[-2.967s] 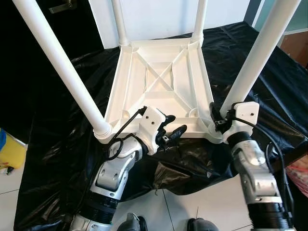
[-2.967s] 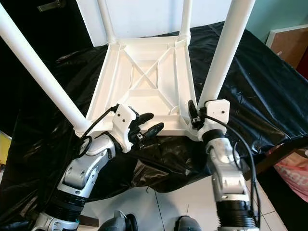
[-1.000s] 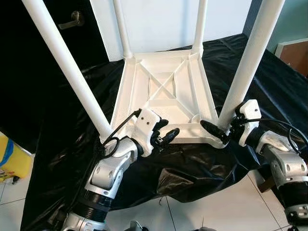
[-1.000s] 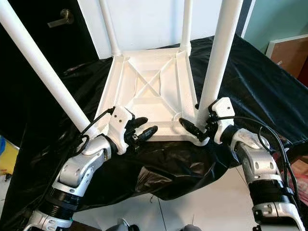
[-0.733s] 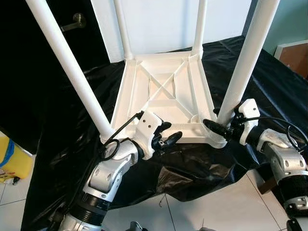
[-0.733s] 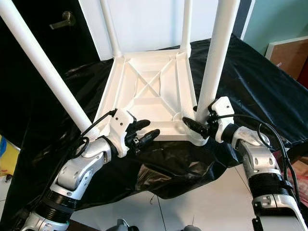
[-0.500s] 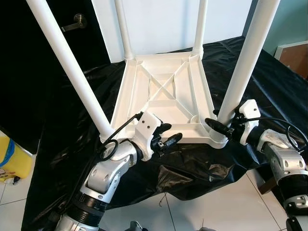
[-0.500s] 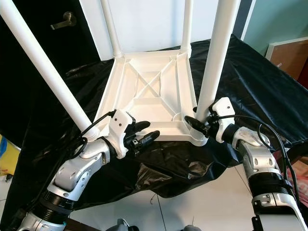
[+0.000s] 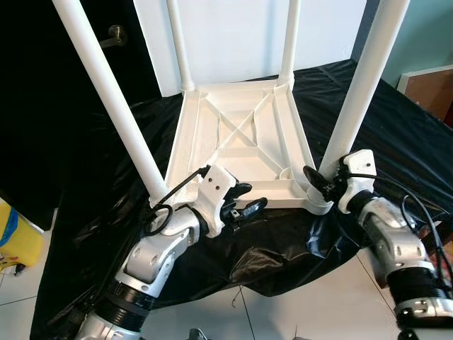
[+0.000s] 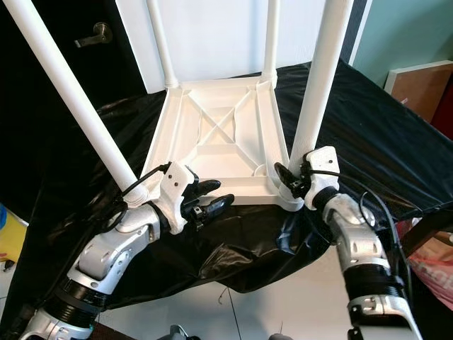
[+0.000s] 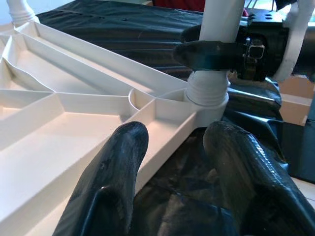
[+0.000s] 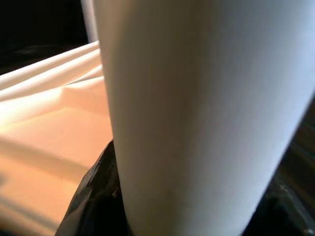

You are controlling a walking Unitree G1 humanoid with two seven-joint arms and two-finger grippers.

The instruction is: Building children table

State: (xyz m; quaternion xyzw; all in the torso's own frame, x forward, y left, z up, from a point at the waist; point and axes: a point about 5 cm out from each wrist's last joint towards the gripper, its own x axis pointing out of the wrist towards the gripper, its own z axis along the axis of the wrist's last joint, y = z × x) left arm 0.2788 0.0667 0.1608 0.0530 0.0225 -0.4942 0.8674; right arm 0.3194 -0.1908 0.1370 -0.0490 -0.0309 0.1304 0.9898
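Nearest the robot, the black plastic sheet (image 9: 283,262) hangs over the counter's front edge toward the tiled floor (image 9: 297,312). Just above that edge, the left hand (image 9: 244,202) hovers with its two fingers spread apart and nothing between them, at the near rim of the upturned white tabletop (image 9: 241,138), which lies underside up on the sheet toward the counter's front.

At the tabletop's near right corner, the right hand (image 9: 316,184) is wrapped about the base of the near right leg (image 9: 361,85), just above its socket (the left wrist view shows one black finger lying across the white tube). The fingers appear closed on the leg, though the far finger is hidden behind it.

The near left leg (image 9: 113,106) stands in its own corner, and the two far legs (image 9: 177,42) rise from the back corners before the white wall (image 9: 233,35).

All four legs look fitted, so the step in hand seems to be tightening or seating this last leg. The next move likely calls for a firm twist or push down into the socket while the left hand steadies the rim.
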